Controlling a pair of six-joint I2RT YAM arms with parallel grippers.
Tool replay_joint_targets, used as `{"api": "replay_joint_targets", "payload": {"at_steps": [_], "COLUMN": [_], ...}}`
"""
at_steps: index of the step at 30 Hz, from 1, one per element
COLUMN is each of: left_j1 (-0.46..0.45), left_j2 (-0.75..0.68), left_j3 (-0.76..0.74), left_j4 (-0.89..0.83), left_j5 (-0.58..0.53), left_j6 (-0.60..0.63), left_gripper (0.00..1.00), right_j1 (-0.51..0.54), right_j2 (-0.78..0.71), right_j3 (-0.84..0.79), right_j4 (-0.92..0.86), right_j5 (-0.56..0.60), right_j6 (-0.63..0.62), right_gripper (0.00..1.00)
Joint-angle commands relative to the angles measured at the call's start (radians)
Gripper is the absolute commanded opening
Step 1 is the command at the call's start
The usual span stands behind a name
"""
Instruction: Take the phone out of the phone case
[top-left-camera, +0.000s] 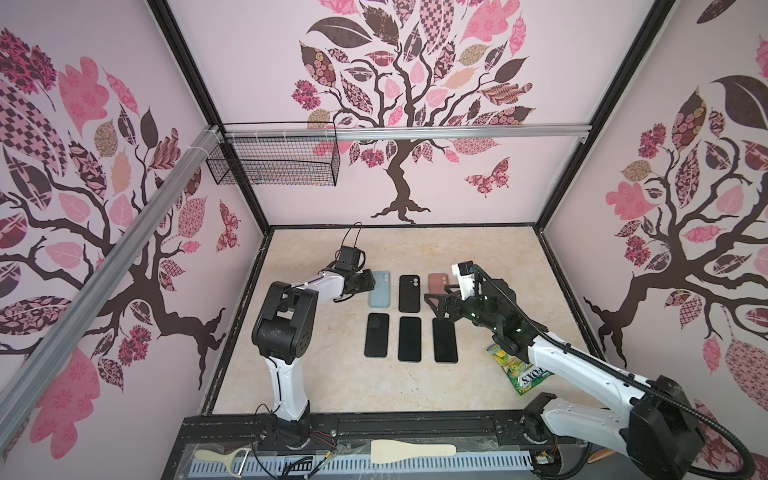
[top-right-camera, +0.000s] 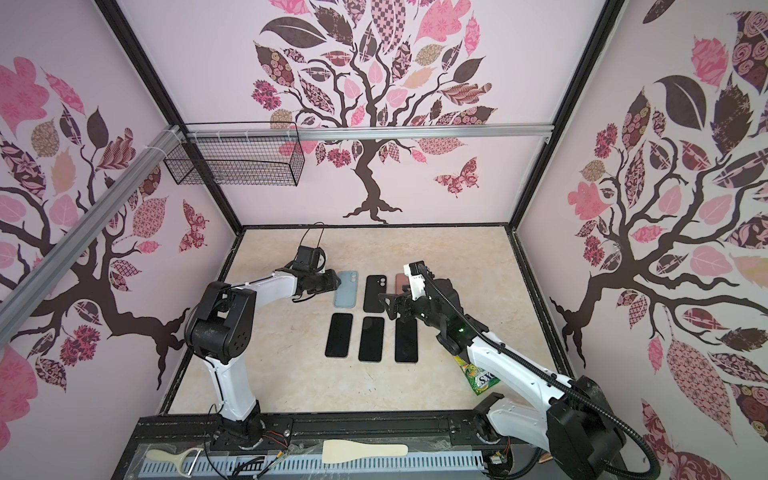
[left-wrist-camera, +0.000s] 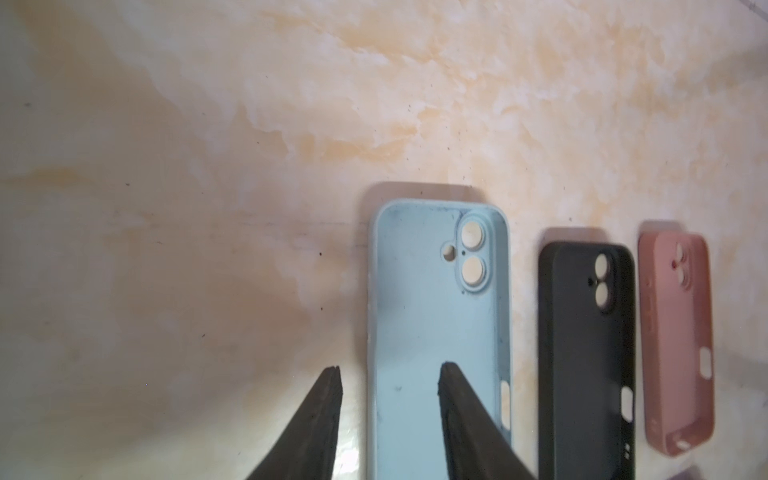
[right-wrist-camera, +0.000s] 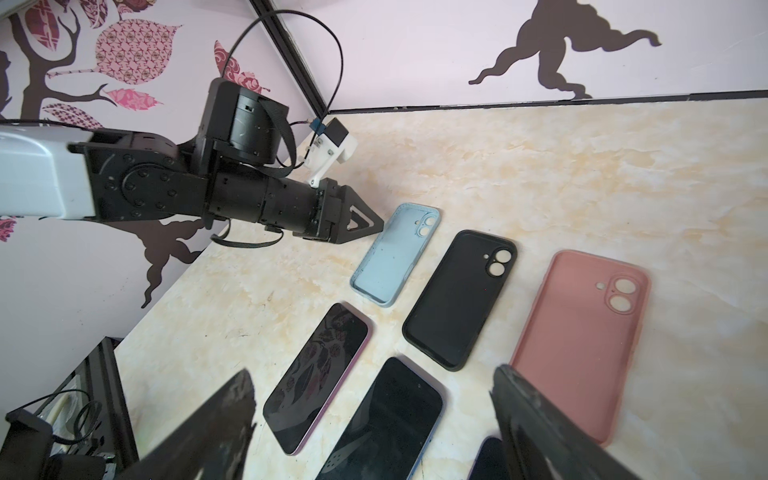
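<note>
Three pairs lie on my table (top-left-camera: 332, 386): phones (top-left-camera: 409, 338) bare, screens up, in the near row; cases (top-left-camera: 409, 293) empty, just behind. I judge no phone is left to free. The phones look stiff, slick and breakable, best pinched across the long edges; the cases look light and bendy, best taken by a wall. My right gripper (right-wrist-camera: 372, 372) hangs wide apart over the phones, empty. My left gripper (left-wrist-camera: 390, 368) stands apart astride the blue case (left-wrist-camera: 436, 316) wall, clamping nothing.

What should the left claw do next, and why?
Probably lift the left gripper up and away from the blue case. Its jaws stand open and hold nothing, the case lies empty, and three bare phones lie nearby, so the job looks done.
</note>
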Motion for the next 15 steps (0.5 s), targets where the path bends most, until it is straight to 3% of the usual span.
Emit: {"api": "replay_joint_targets", "payload": {"at_steps": [1,7,10,13,15], "left_j1": [0.005,0.005,0.003,0.002,0.002], "left_j2": [-0.122,-0.35,-0.485,-0.627,-0.723], "left_j3": [-0.023,-0.236,-0.378,-0.481,-0.546], "left_j4": [0.001,0.129,0.249,0.272,0.282], "left_j5": [0.001,-0.005,-0.023,-0.096,-0.147], "left_j6": [0.034,0.052,0.064,0.069,0.077], "left_gripper": [0.52,0.61,0.87,0.95,0.98], "right_j1": [-0.003,-0.004,-0.004,-0.011,-0.035], "right_j2": [-0.071,-0.125,-0.119,-0.095,-0.085], "right_j3": [-0.002,-0.107,-0.125,-0.097,-0.08], "right_j4": [-0.006,0.034,0.065,0.028,0.012], "right_j5": [0.103,0.476,0.551,0.625,0.65], "right_j6": [-0.016,0.056,0.011,-0.033,-0.043], "right_gripper": [0.93,0.93,0.91,0.99,1.0]}}
